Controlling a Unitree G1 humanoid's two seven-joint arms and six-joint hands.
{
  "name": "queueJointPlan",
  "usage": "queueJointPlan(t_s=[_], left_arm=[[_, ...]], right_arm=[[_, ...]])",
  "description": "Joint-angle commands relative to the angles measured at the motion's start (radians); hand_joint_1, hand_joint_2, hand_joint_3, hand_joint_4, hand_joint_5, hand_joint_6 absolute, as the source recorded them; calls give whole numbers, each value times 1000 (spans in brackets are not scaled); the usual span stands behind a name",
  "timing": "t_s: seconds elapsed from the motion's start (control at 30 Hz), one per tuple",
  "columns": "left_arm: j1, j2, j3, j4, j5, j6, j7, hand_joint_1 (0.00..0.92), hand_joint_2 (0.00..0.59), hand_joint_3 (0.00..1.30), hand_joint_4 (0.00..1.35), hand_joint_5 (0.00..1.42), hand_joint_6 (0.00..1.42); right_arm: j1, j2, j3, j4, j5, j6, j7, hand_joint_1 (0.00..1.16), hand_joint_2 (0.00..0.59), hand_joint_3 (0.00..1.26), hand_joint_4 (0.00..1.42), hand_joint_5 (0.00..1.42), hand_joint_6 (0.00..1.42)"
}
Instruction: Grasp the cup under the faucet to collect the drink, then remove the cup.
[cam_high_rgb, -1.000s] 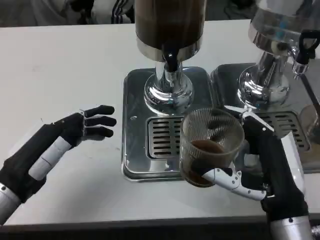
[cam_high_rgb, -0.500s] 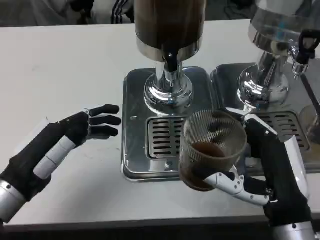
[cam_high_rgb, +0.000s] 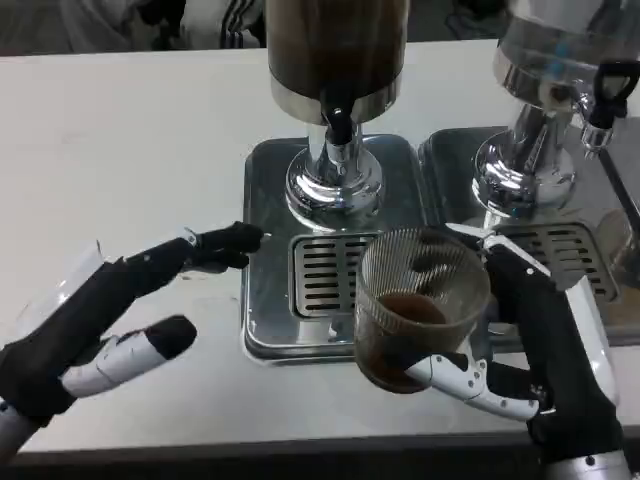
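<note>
Now a ribbed clear cup (cam_high_rgb: 420, 300) of brown drink in the right robot hand (cam_high_rgb: 530, 350), left robot hand (cam_high_rgb: 120, 310) spread wide.

A second chrome dispenser (cam_high_rgb: 535, 120) stands on its own drip tray (cam_high_rgb: 590, 250) at the white table's (cam_high_rgb: 120, 140) right.

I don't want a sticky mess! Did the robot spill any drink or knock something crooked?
No big spill that I can see. The right hand holds the cup roughly upright with brown drink inside, over the front of the drip tray. The tray and table have a few small drops on them.
</note>
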Motion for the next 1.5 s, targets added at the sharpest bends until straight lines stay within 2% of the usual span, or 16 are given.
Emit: queueJointPlan(t_s=[0.03,0.2,0.57,1.03,1.5], left_arm=[[55,63,44,-92,87,-148,47,0,53,198,20,69,160],[76,106,67,-113,166,-272,89,0,50,156,0,3,116],[89,162,71,-108,296,-401,162,0,37,32,0,0,0],[119,218,68,-114,366,-418,219,0,37,6,0,0,0],[135,235,46,-134,381,-395,230,0,32,0,0,0,0]], right_arm=[[1,11,1,-56,41,-9,6,914,114,757,894,1050,1384],[4,8,1,-77,53,1,17,914,114,762,894,1051,1384],[24,6,-3,-115,71,16,37,914,114,766,910,1063,1384],[38,6,-8,-141,88,29,59,914,114,772,912,1063,1393],[51,10,-11,-153,91,36,63,914,114,776,912,1063,1401]])
